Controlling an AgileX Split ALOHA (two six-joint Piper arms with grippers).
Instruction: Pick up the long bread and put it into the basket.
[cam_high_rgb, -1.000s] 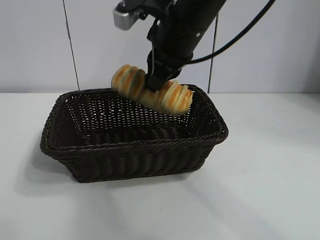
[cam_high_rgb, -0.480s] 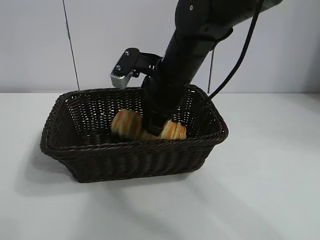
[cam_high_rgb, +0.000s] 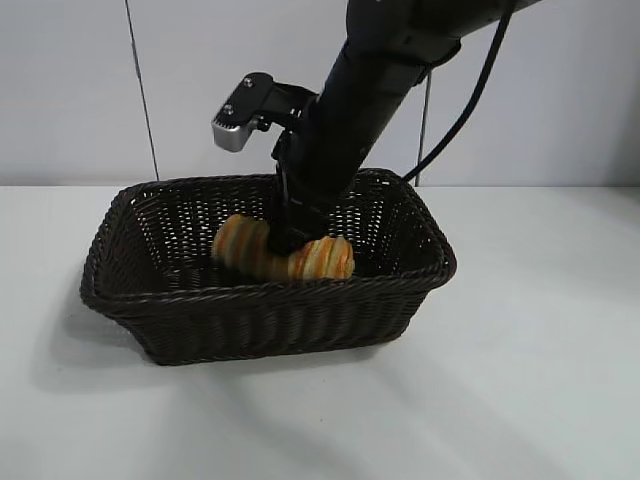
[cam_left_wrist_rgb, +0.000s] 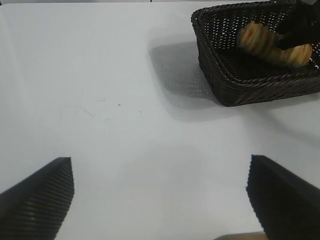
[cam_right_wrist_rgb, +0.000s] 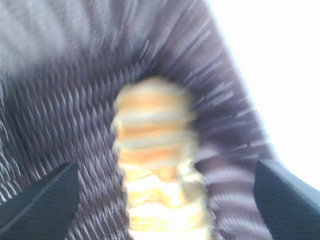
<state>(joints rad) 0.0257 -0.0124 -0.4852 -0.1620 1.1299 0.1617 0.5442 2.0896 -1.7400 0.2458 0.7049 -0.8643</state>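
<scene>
On the white tabletop (cam_high_rgb: 540, 380) the basket (cam_high_rgb: 270, 315) stands nearest, and the long bread (cam_high_rgb: 283, 254) now lies low inside it, behind the front wall, where a second ago it hung above the rim. The right hand (cam_high_rgb: 287, 236) has released: its fingers stand wide apart around the loaf. Placement looks done. The left hand (cam_left_wrist_rgb: 160, 200) waits open, well apart.

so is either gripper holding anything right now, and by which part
The right gripper is in the basket at the long bread's middle; whether it grips is unclear. The left gripper holds nothing.
</scene>
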